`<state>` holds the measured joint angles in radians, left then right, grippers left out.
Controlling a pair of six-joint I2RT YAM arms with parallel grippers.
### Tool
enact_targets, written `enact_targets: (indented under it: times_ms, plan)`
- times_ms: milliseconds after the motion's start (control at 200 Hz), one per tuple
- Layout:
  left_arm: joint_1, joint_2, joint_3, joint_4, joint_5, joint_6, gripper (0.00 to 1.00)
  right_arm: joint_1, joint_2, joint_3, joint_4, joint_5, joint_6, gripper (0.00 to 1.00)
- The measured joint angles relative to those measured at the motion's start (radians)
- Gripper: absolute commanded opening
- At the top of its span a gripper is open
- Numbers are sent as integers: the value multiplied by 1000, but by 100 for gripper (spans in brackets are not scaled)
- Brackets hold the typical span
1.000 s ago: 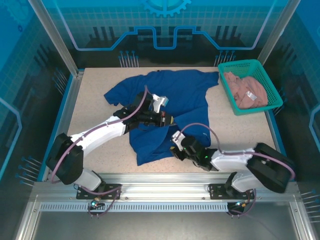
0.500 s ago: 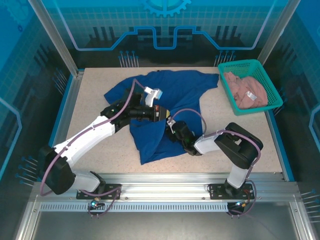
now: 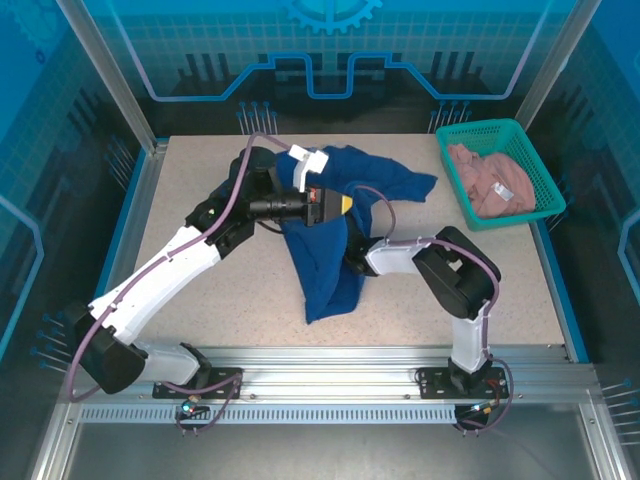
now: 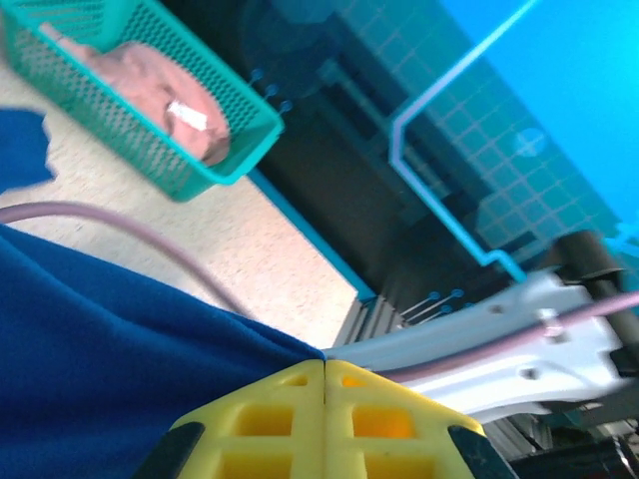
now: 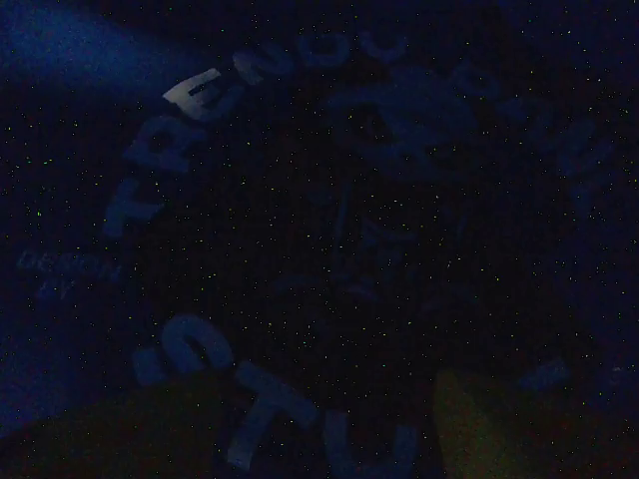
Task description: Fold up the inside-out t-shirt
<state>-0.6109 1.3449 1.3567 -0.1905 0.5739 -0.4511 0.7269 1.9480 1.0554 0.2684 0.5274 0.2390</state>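
Nearest us, the right hand [image 5: 384,409] sits under the inside-out t-shirt [image 3: 325,270], its dim fingers apart, released, facing the pale print. The shirt trails from the middle of the desk [image 3: 480,290] up to the left hand [image 3: 343,205], which is clenched on a blue fold and holds it raised. At the far right, a teal basket [image 3: 453,182] holds a pinkish garment [image 3: 495,180].

**Your royal blue inside-out t-shirt [image 3: 325,265], hoisted and draped**
You see it pinched up near its middle. A long fold hangs toward the near side of the table [image 3: 185,170], and the rest trails, rumpled, toward the far right. Seen from underneath, the fabric is dark, with pale printed letters faintly visible.
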Motion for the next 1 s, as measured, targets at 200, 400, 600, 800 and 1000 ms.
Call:
enact_targets:
  times_ms: [200, 400, 600, 800, 1000]
  plan:
    - [-25, 0, 75, 15, 30, -7, 0, -22, 67, 150, -152, -8, 55, 71]
    - [-26, -5, 79, 16, 49, -19, 0, -56, 138, 290, -307, -36, 87, 75]
    - [-26, -41, 95, 16, 52, -19, 0, -80, 210, 395, -443, -71, 82, 76]
    - [-26, -61, 143, 30, 52, -22, 0, -79, 245, 481, -522, -94, 17, 82]
    - [-26, -61, 145, 50, 60, -31, 0, -79, 311, 613, -611, -120, -34, 93]
